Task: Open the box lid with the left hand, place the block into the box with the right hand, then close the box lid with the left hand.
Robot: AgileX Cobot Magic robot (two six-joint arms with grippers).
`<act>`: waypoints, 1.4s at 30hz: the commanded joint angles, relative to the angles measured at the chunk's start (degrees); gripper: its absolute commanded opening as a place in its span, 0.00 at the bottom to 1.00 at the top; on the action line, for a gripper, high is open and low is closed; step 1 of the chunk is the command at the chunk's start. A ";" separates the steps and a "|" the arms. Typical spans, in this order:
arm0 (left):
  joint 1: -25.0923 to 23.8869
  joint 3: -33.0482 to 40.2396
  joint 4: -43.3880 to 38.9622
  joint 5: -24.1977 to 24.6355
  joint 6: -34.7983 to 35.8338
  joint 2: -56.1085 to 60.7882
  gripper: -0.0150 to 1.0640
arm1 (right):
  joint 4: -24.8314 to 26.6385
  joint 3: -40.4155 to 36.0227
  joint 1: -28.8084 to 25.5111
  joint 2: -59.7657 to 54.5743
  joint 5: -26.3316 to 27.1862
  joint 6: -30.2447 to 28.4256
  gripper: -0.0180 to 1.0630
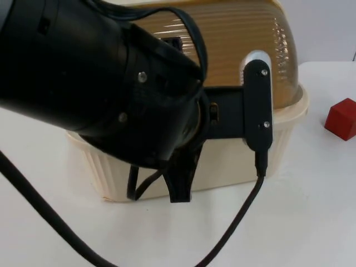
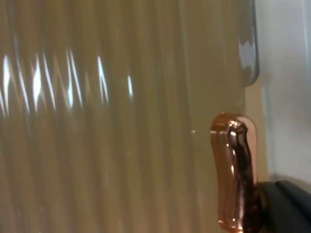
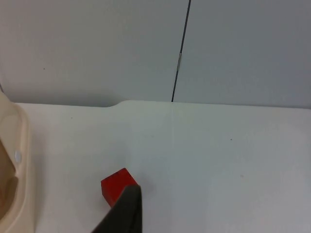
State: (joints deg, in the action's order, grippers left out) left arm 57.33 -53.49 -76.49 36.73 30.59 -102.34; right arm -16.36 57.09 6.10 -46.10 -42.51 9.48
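A cream box (image 1: 233,161) stands mid-table with its ribbed amber dome lid (image 1: 233,50) down on the rim. My left arm reaches over it and covers much of the lid. My left gripper (image 1: 181,181) hangs at the box's front side. In the left wrist view the lid's ribbed surface (image 2: 107,126) is very close, and its copper-coloured handle (image 2: 235,179) lies right beside the gripper's black tip. The red block (image 1: 342,118) rests on the table to the right of the box. My right gripper (image 3: 124,213) is still away from the red block (image 3: 115,184).
The white table (image 1: 311,211) stretches in front of and to the right of the box. The grey partition wall (image 3: 146,48) closes it off behind the block. The box's cream rim (image 3: 14,170) lies a short way from the block.
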 commanded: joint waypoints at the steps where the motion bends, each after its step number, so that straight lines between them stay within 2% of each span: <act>1: -0.10 0.09 -0.73 1.79 0.59 0.15 0.01 | 0.01 0.52 -0.12 -0.04 0.03 0.16 0.98; 6: -0.83 0.09 3.50 -2.01 -3.98 1.97 0.01 | 0.01 0.52 -0.12 -0.04 0.03 0.16 0.98; 11: -3.49 -0.69 3.30 -2.13 -4.87 2.86 0.01 | 0.01 0.52 -0.12 -0.04 -0.10 0.16 0.98; 15: -5.66 -2.23 4.41 -1.33 -8.37 3.15 0.01 | 0.11 0.52 -0.12 -0.04 -0.09 0.16 0.98; 17: -7.11 -3.91 8.39 -1.60 -14.76 4.10 0.01 | 0.11 0.52 -0.12 -0.04 -0.09 0.16 0.98; 20: -7.93 -5.51 12.25 -1.89 -18.92 4.90 0.01 | 0.11 0.52 -0.12 -0.04 -0.09 0.16 0.98; 26: -14.60 -13.09 31.41 -4.07 -40.30 6.02 0.01 | 0.11 0.52 -0.12 -0.04 -0.09 0.16 0.98; 27: -14.60 -13.09 31.41 -4.07 -40.30 6.02 0.01 | 0.11 0.52 -0.12 -0.04 -0.09 0.16 0.98; 30: -17.83 -16.34 40.32 -4.07 -50.05 6.02 0.01 | 0.11 0.52 -0.12 -0.04 -0.09 0.16 0.98; 32: -19.22 -18.52 44.31 -2.03 -52.75 6.02 0.01 | 0.11 0.52 -0.12 -0.04 -0.09 0.16 0.98; 39: -19.63 -23.05 52.35 4.66 -54.75 8.02 0.01 | 0.11 0.52 -0.12 -0.04 -0.09 0.16 0.98; 42: -19.63 -26.48 66.13 9.04 -64.56 10.53 0.01 | 0.10 0.52 -0.12 -0.04 0.02 0.16 0.98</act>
State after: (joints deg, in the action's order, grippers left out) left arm 37.73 -78.72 -16.26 43.95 -30.59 -93.20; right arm -16.24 57.09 6.10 -46.10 -42.63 9.59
